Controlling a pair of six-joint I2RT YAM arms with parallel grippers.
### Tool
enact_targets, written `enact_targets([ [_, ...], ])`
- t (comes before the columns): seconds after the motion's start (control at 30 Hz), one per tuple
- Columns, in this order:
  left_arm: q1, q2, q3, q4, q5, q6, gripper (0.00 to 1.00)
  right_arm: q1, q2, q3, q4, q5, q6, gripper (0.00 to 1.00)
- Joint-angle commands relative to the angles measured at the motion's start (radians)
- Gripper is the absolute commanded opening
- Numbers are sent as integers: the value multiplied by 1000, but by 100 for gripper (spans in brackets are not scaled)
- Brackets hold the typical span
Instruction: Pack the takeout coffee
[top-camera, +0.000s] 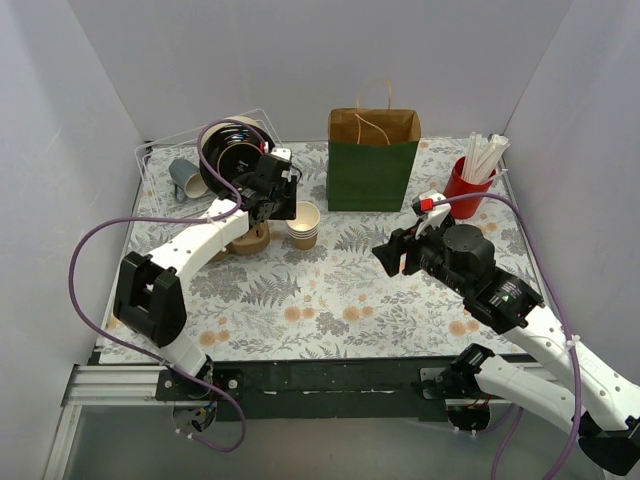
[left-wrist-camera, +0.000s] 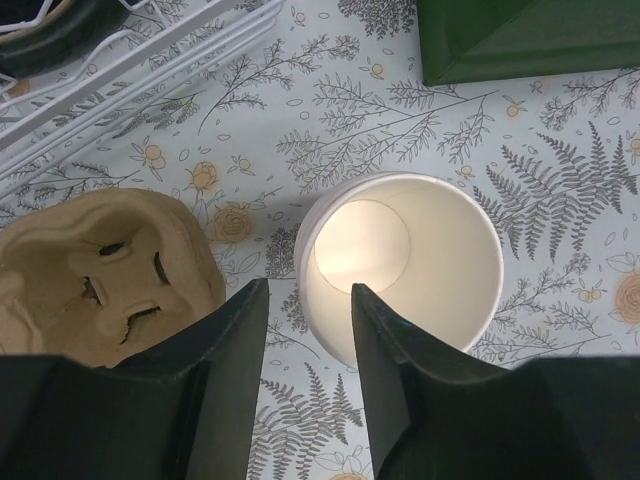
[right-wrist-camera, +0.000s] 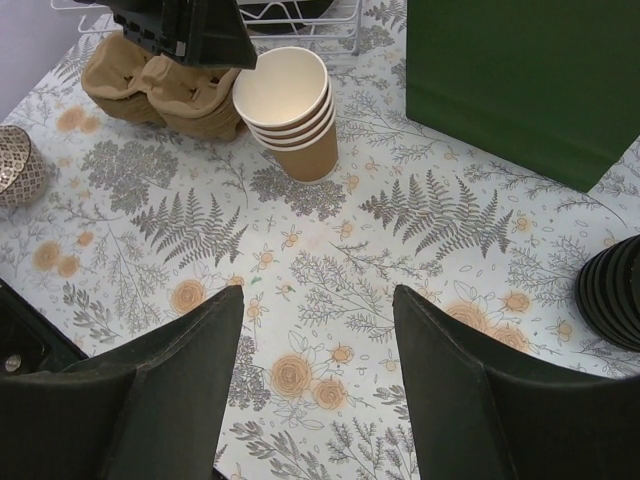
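The left gripper (left-wrist-camera: 310, 290) hangs over the stack of lidless paper cups (top-camera: 303, 225). Its fingers straddle the near rim of the top cup (left-wrist-camera: 420, 260), one outside the wall and one over the white inside. A gap still shows beside the wall, so the jaws are parted and grasp nothing. Just left of the cups lies a moulded pulp cup carrier (left-wrist-camera: 100, 260), close to them but not touching.

The right gripper (right-wrist-camera: 318, 295) hovers released above the floral tablecloth (top-camera: 330, 300) – fingers wide apart, only bare cloth between them.

The green paper bag (top-camera: 373, 170) stands upright at the back, its mouth open and its handles up. To its left a white wire rack (left-wrist-camera: 120, 70) holds black dishes (top-camera: 228, 155), with a grey mug (top-camera: 185, 178) on its side in it. At the far right stands a red cup of wrapped straws (top-camera: 462, 190). The right wrist view also catches a ribbed black stack (right-wrist-camera: 612, 295), cut off by the frame edge.

The takeout coffee – a lidded cup – cannot be made out in any view, so its place cannot be told.
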Motion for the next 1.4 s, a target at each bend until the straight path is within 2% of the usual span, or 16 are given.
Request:
enact_targets([
  [0.0, 1, 30, 36, -25, -19, 10, 38, 2, 5, -4, 53, -22, -9, 69],
  [0.13, 1, 50, 50, -20, -14, 12, 34, 2, 5, -4, 55, -22, -9, 69],
  [0.27, 1, 59, 74, -17, -7, 15, 19, 2, 6, -9, 55, -20, -9, 69],
  [0.47, 1, 85, 120, -40, -16, 21, 22, 2, 17, -6, 56, -17, -14, 69],
  [0.53, 1, 99, 131, -46, -13, 24, 13, 2, 20, -7, 62, -16, -15, 70],
  [0.63, 1, 105, 134, -51, 1, 29, 6, 2, 33, -9, 67, -22, -17, 70],
  [0.7, 1, 108, 137, -60, -14, 24, 9, 2, 43, -9, 70, -31, -14, 69],
  [0.73, 1, 112, 142, -68, -23, 20, 19, 1, 45, -9, 75, -34, -14, 70],
  [0.87, 1, 112, 132, -69, -34, 20, 32, 2, 46, -12, 85, -39, -12, 70],
  [0.93, 0, 118, 134, -69, -36, 23, 32, 2, 45, -12, 89, -39, -11, 69],
  [1.03, 1, 119, 140, -72, -22, 27, 40, 4, 48, -12, 90, -40, -11, 70],
  [1.23, 1, 59, 174, -66, 32, 27, 41, 2, 52, -15, 95, -42, -12, 70],
  [1.37, 1, 38, 180, -71, -8, 24, 41, 2, 56, -18, 102, -54, -9, 70],
])
